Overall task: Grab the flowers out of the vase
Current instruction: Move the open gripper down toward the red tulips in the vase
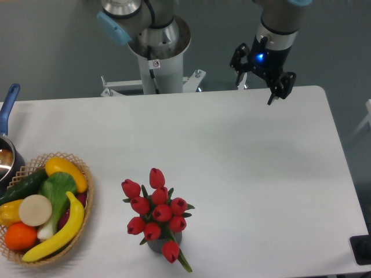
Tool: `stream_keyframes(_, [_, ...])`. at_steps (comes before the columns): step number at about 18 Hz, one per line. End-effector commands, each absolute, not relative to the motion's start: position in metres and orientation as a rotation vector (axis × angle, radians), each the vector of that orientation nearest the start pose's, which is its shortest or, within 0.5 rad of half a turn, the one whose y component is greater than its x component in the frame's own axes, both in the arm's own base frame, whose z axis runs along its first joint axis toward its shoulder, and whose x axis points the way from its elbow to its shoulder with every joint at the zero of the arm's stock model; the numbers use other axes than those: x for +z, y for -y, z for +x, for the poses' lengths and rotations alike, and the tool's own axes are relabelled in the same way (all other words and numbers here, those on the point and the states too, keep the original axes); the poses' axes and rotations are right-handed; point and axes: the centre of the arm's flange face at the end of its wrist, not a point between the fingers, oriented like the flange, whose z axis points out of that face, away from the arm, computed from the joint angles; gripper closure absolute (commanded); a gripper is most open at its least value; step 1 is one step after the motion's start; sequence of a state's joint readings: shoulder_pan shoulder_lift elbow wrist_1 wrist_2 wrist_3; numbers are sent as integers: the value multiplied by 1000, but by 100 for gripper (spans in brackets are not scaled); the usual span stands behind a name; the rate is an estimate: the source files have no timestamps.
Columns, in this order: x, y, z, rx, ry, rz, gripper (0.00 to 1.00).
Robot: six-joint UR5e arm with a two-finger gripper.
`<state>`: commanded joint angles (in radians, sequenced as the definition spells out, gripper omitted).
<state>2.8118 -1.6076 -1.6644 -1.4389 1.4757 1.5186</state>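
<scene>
The flowers (155, 213), a bunch of red tulip buds with green stems and leaves, stand in the vase (155, 245) near the table's front edge, left of centre. The vase is small and dark grey and mostly hidden under the blooms. My gripper (256, 81) hangs open and empty above the table's far edge at the upper right, far from the flowers. Its two black fingers (275, 91) are spread apart.
A wicker basket (82, 227) of fruit and vegetables sits at the front left. A metal pot with a blue handle (8, 103) is at the left edge. The robot's base column (157, 58) stands behind the white table (261, 174). A dark object (362, 249) is at the right edge.
</scene>
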Motion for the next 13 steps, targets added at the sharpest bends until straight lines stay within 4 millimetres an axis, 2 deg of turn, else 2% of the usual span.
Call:
stream_keyframes(4, [435,-297,-425,-40,-411,-3012,0])
stream_keyframes(7, [439,-307,-413,-39,-414,-2960,0])
stream_keyframes(11, [428,-313,-405,15,-325,-2799,0])
stream_keyframes(13, [420,-313,-403,31,-302,-2777,0])
